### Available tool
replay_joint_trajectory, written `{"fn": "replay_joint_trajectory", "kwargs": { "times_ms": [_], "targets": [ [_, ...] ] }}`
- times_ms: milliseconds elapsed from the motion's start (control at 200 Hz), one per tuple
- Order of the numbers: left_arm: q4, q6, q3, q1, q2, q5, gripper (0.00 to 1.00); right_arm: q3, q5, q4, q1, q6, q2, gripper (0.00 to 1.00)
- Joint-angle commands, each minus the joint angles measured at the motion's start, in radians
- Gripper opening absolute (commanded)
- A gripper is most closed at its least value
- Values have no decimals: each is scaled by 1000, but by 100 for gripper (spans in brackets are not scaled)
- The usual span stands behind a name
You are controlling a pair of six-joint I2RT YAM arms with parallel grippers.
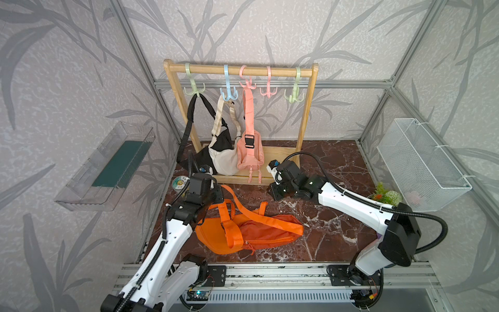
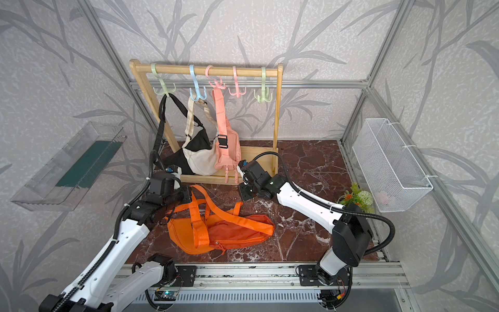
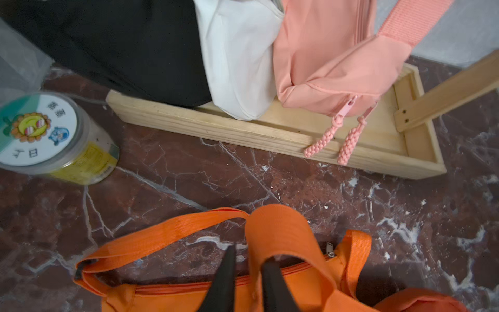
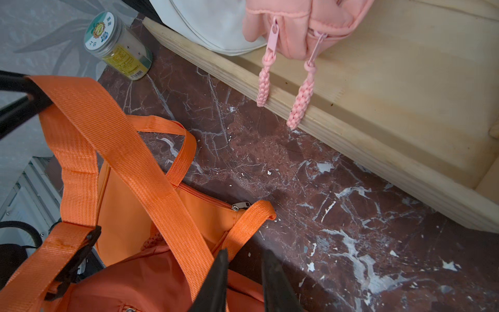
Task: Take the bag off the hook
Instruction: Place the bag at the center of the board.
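Black bag (image 1: 204,158) mostly behind white bag (image 1: 225,162), blurred pink thing (image 1: 413,196) in wire basket (image 1: 421,162) at three o'clock, orange bag (image 4: 151,283) cropped in wrist views

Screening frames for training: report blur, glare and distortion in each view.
Both top views: wide-angle, frame posts splay outward; light soft and even. Left wrist: jar and pink bag soft. Right wrist: marble tabletop crisp, jaws blurred at the edge.

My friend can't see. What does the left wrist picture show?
An orange bag lies on the red marble table, its strap draped over one finger of the left tool, whose jaws stand slightly apart. Behind it, a black bag, a white bag and a pink bag sit at the wooden rack base, near a clear jar.
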Motion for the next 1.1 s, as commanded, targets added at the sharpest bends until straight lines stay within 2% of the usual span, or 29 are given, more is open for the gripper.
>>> {"fn": "replay_joint_trajectory", "kwargs": {
  "times_ms": [0, 70, 110, 350, 1095],
  "targets": [
    [12, -1, -18, 6, -39, 23, 49, 4, -10, -21, 6, 4, -4, 32],
    [10, 2, -26, 6, -54, 21, 66, 3, -10, -20, 6, 6, -8, 35],
    [9, 2, -29, 6, -58, 21, 71, 5, -12, -20, 6, 6, -10, 36],
    [-3, 3, -21, 6, -64, 22, 91, 16, -6, -18, 7, 13, -14, 38],
    [-23, 17, 15, 6, -77, 12, 91, 64, -2, -41, 24, 12, 12, 40]
  ]
}}
